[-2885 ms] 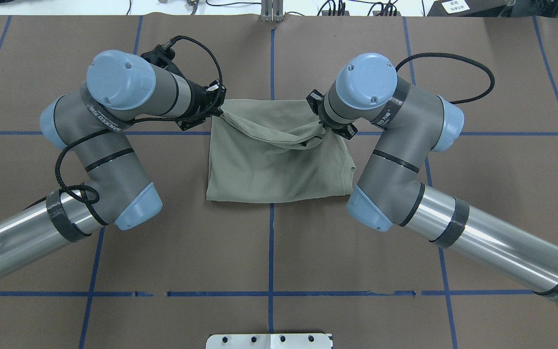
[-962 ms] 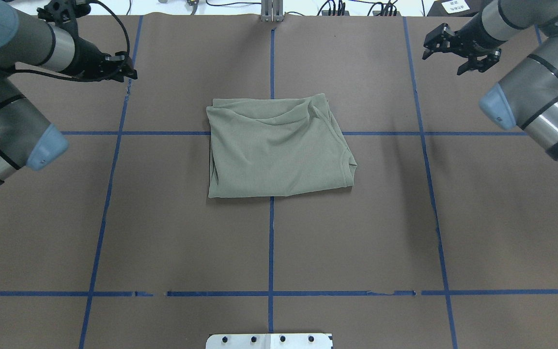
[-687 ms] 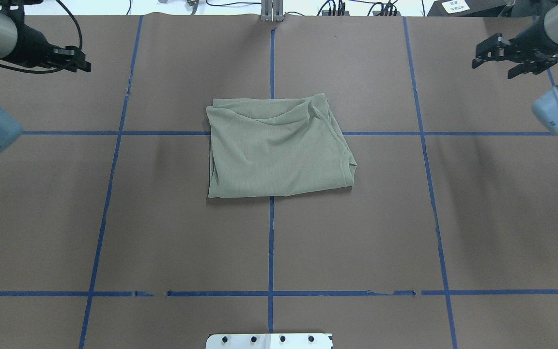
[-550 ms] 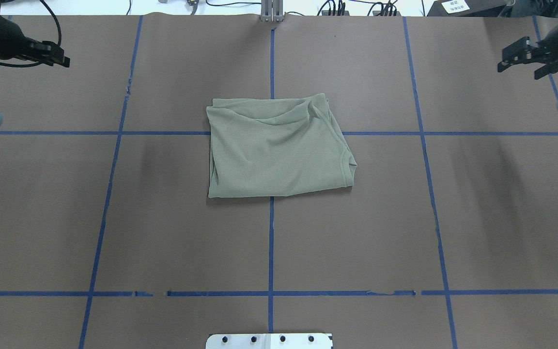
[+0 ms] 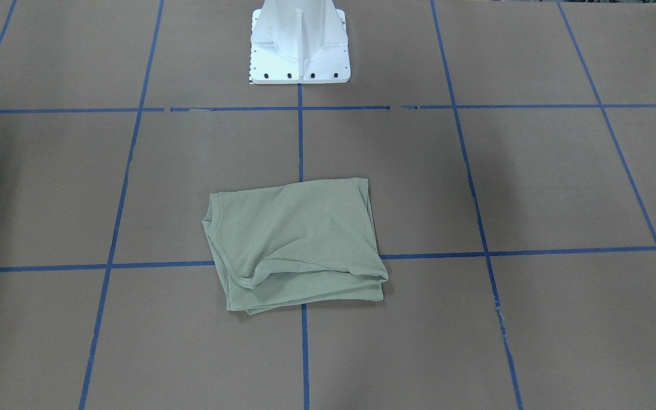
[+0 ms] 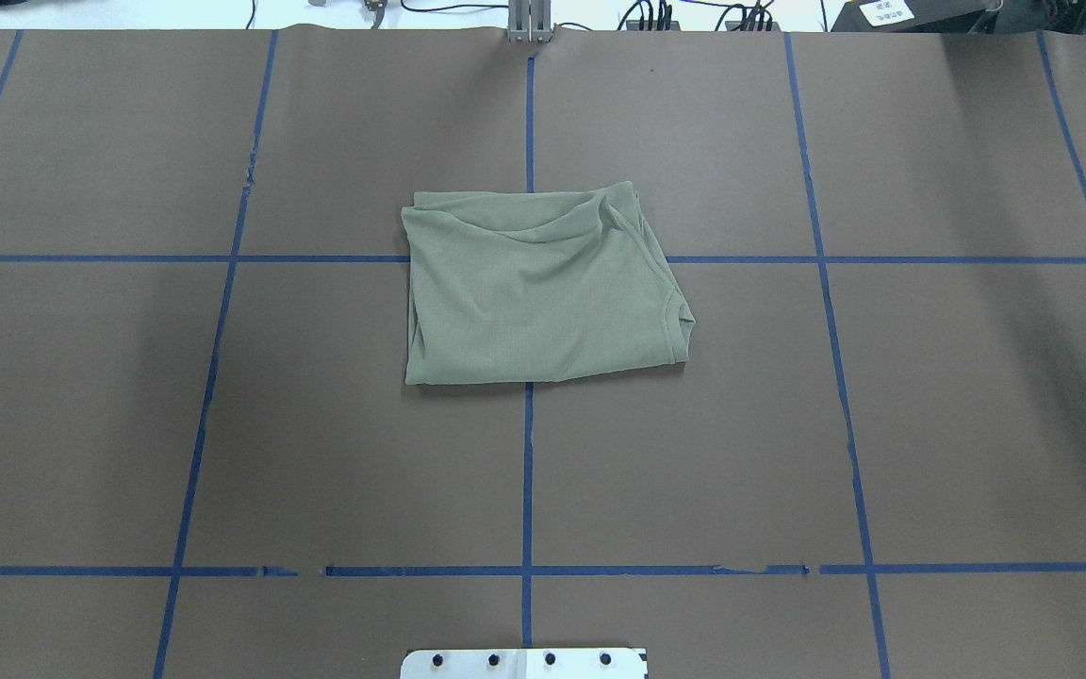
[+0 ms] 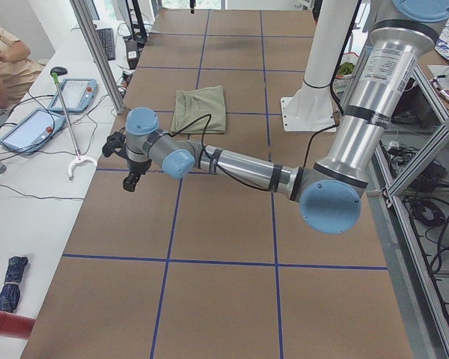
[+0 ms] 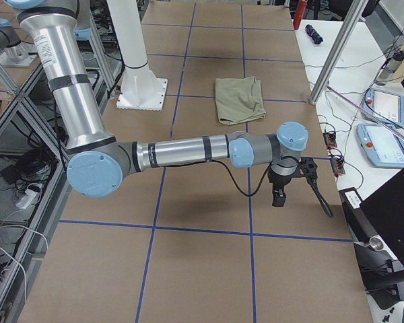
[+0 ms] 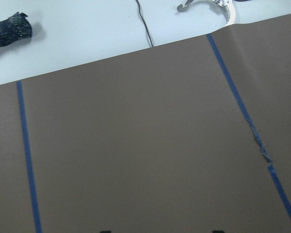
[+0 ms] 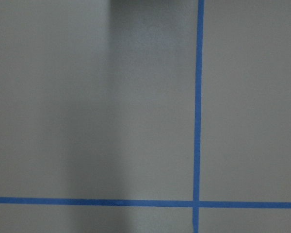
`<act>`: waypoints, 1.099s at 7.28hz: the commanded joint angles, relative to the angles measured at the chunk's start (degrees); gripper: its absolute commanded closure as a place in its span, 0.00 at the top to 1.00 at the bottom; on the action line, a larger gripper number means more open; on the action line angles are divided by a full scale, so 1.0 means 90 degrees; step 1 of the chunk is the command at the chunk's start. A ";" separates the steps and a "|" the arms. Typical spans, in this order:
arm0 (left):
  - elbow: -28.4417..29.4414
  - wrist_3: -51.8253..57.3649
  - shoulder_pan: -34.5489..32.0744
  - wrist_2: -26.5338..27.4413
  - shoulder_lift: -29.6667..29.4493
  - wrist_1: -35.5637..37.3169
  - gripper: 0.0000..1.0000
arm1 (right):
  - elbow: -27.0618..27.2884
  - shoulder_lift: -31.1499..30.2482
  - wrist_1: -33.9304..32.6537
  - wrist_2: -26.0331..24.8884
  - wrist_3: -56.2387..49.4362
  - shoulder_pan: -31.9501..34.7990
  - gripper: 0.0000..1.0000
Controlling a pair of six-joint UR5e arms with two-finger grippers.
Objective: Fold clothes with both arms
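Midway between black left gripper (image 7: 129,182) and right gripper (image 8: 280,194), well apart from both, lies the folded sage-green knit shirt (image 6: 543,292); both grippers are open.

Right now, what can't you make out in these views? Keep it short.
Left end effector: in the exterior left view, small and side-on, with only fingertips in the left wrist view; how far open unclear.
Right end effector: only in the exterior right view, same problem.
Shirt: inner layers hidden under the folded top layer in every view.
Both wrist views: no shirt.
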 commanded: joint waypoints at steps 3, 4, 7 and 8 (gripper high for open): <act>-0.0227 0.0445 -0.0559 -0.0475 0.0066 0.1226 1.00 | -0.0204 -0.0117 -0.0051 -0.0011 -0.0152 0.0048 1.00; -0.0537 0.0493 -0.0627 -0.0475 0.0280 0.1517 1.00 | -0.0137 -0.0088 -0.0042 -0.0001 -0.0142 0.0048 1.00; -0.1283 0.1394 -0.0569 -0.0416 0.0629 0.2927 1.00 | -0.0078 -0.0039 0.0173 -0.0021 0.0004 -0.0030 1.00; -0.1370 0.1750 -0.0579 -0.0426 0.0720 0.2926 1.00 | -0.0068 -0.0039 0.0173 -0.0011 0.0034 -0.0030 1.00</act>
